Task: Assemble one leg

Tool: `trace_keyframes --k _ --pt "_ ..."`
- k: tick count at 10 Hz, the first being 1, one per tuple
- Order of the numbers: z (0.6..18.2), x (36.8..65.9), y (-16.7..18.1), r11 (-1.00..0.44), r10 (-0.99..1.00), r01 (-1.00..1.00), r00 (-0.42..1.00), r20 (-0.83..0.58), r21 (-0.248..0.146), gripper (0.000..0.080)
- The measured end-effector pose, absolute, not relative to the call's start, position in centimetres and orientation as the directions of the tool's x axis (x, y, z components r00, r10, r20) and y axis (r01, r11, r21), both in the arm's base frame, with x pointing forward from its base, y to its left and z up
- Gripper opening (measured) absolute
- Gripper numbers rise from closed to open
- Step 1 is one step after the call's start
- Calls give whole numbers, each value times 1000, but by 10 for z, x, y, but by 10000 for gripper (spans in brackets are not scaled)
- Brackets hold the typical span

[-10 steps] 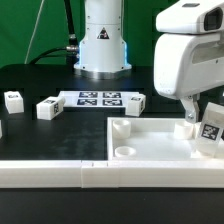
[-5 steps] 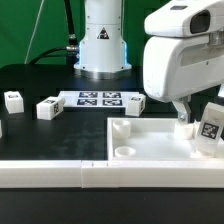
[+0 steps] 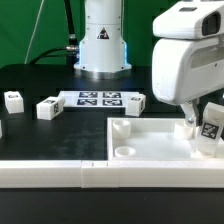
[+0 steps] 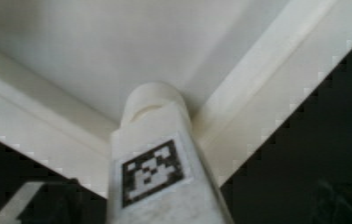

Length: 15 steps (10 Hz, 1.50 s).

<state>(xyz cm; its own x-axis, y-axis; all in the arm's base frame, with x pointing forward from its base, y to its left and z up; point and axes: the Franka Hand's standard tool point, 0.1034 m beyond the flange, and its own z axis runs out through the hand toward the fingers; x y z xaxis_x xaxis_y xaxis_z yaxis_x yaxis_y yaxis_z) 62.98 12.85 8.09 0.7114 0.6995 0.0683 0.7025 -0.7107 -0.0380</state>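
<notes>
Nearest in the exterior view, a long white rail point(image 3: 60, 172) runs across the front of the tabletop point(image 3: 40, 130). Just behind it lies the flat white panel point(image 3: 150, 140), with a round socket point(image 3: 124, 151) near its front corner on the exterior view's left.

The leg point(image 3: 211, 127) stands at the panel's edge on the exterior view's right. It is slightly tilted, its tag faces the camera, and its lower end is down inside the raised rim. The gripper point(image 3: 204, 118) is wide open close to it, fingers not gripping its side faces. The wrist view looks along the leg point(image 4: 155, 150) toward the panel's corner walls, and whether its tip sits in a socket is hidden.

The leg looks like small, rigid moulded plastic, so it is probably light, stiff and rather smooth. I judge the flat side faces of its upper part to be the best hold, leaving the lower end free. A firm squeeze should not harm it, but the tilt could make it bind.

Farther back, several loose tagged blocks point(image 3: 47, 108) lie well apart from the panel. Beyond them are the marker board point(image 3: 98, 98) and the robot base point(image 3: 102, 45).
</notes>
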Motion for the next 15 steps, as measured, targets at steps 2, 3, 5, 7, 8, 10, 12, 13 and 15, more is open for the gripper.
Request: trace_keyframes --k 2,3,5,7,8,10,12,13,15 --pt "81 630 128 -674 735 738 674 71 -35 649" --pt "81 630 128 -674 735 738 674 71 -35 530" --pt "81 631 127 -675 734 737 675 71 -34 345" --pt "81 631 125 -687 723 726 687 71 -34 294" --pt "81 631 125 -701 709 712 701 71 -35 294" --pt "81 632 119 -758 643 648 762 84 -72 294" --pt "80 633 106 -897 409 419 908 94 -142 294" --pt "80 634 105 -938 299 310 950 91 -156 294" --pt "81 634 103 -975 125 137 989 76 -175 294"
